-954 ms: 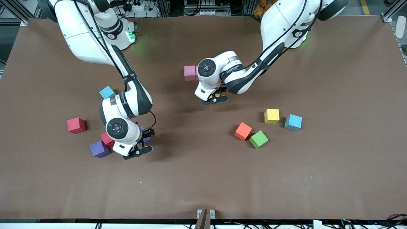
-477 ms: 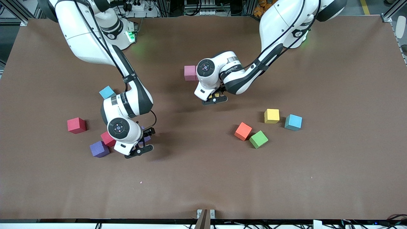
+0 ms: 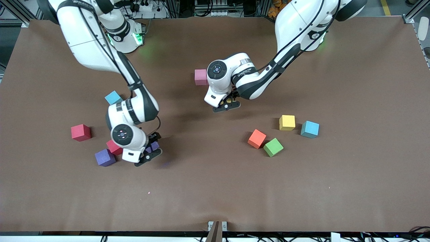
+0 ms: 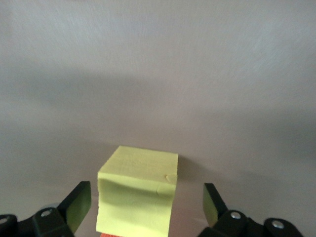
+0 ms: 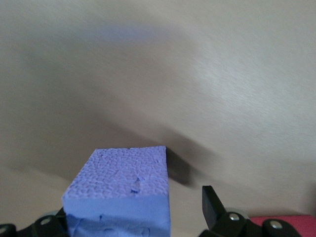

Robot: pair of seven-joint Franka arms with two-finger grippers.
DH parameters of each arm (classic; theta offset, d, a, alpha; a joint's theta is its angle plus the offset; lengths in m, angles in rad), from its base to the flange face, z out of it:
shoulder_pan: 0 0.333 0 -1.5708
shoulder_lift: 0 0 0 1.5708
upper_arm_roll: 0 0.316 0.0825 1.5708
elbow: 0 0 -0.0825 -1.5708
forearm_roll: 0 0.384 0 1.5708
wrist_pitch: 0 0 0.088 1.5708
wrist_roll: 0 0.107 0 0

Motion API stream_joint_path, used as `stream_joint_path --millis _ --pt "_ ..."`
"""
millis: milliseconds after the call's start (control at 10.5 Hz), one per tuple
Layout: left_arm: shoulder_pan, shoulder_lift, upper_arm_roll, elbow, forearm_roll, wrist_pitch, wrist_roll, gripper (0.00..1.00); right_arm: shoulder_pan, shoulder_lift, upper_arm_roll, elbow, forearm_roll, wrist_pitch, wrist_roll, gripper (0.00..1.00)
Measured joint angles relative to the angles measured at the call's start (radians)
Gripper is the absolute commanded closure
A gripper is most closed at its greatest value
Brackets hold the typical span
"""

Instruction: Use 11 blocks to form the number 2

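My left gripper is open around a yellow block near the table's middle. In the left wrist view the yellow block stands free between the fingers, with a gap on each side and an orange sliver under its edge. A pink block shows beside the left wrist; the rest of the number 2 is hidden under that wrist. My right gripper is open and low around a purple block. The right wrist view shows the purple block clear of one finger.
Beside the right gripper lie a pink block, a purple block, a red block and a light-blue cube. Toward the left arm's end lie a yellow block, orange block, green block and light-blue cube.
My left gripper has opened and let go of the yellow block. My right gripper has shifted slightly away from the front camera, down around the purple block.
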State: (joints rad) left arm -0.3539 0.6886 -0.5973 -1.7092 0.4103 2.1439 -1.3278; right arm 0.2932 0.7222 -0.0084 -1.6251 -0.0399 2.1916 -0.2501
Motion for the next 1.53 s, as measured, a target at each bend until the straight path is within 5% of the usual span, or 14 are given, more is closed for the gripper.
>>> stream_joint_path --millis 191,286,382,477,954,1526 --pt "0.038 -0.057 0.007 0.002 0.002 -0.004 0.000 0.00 -0.014 0.000 0.007 -0.009 0.001 0.002 -0.020 0.06" --pt "0.071 -0.075 0.010 0.002 0.009 -0.007 0.003 0.00 -0.013 0.000 0.018 -0.009 0.001 0.003 -0.020 0.51" --pt "0.108 -0.086 0.011 0.002 0.023 -0.007 0.012 0.00 -0.012 -0.001 0.030 -0.009 0.001 0.004 -0.024 0.77" --pt "0.146 -0.092 0.012 0.002 0.031 -0.008 0.028 0.00 -0.010 -0.004 0.045 -0.009 0.001 0.006 -0.038 0.83" --pt "0.332 -0.171 0.004 -0.026 0.035 -0.072 0.354 0.00 0.065 -0.050 0.083 0.017 -0.010 0.016 -0.223 0.84" --pt "0.661 -0.217 -0.173 -0.197 0.035 -0.079 0.694 0.00 0.357 -0.078 0.087 0.040 -0.042 0.008 -0.474 0.82"
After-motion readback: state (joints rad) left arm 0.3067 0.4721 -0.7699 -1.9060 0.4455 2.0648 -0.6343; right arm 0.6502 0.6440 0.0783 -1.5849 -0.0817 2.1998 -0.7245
